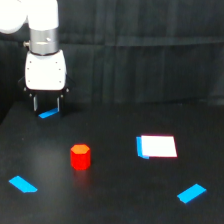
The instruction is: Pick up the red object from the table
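Red object [80, 156] upright on black table [115, 200], gripper [46, 104] well apart, fingers spread.

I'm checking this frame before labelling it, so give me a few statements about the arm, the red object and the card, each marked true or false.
1. The red object stands on the table, apart from the gripper. True.
2. The gripper holds the red object. False: its fingers hold nothing.
3. The white card lies toward the exterior view's right of the red object. True.
4. The card rests on top of the red object. False: it lies flat on the table, apart.
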You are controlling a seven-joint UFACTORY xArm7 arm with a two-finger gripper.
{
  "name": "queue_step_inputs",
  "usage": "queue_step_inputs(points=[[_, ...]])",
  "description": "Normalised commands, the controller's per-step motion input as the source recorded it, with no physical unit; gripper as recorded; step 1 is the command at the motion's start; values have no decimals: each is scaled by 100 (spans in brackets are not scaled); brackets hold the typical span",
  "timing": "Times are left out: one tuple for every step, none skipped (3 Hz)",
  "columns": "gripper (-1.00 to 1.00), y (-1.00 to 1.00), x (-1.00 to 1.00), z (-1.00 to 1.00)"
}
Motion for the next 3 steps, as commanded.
queue_step_inputs(points=[[100, -46, 59, -42], [96, -46, 61, -34], [100, -71, 72, -20]])
